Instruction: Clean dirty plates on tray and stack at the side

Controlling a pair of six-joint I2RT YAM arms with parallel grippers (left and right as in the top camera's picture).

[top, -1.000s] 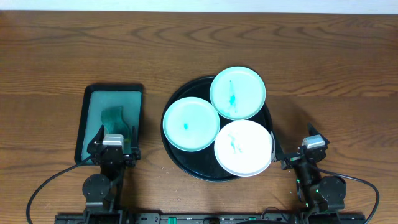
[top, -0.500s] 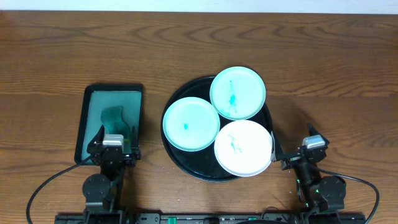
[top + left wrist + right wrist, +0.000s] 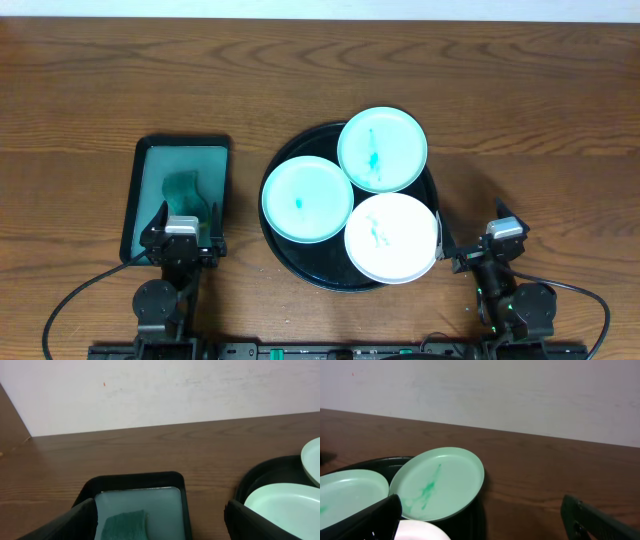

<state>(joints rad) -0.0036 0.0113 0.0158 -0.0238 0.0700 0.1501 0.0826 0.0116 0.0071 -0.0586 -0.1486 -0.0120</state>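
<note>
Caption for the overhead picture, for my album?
Two mint plates and a white plate crowd a black tray; sponge tray alongside; left tool and right tool open.

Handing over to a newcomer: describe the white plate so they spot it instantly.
Find the round black tray on the table. The white plate sits at its near-right rim, toward the robot. It alone is white; the left plate and far plate are mint green.
</note>
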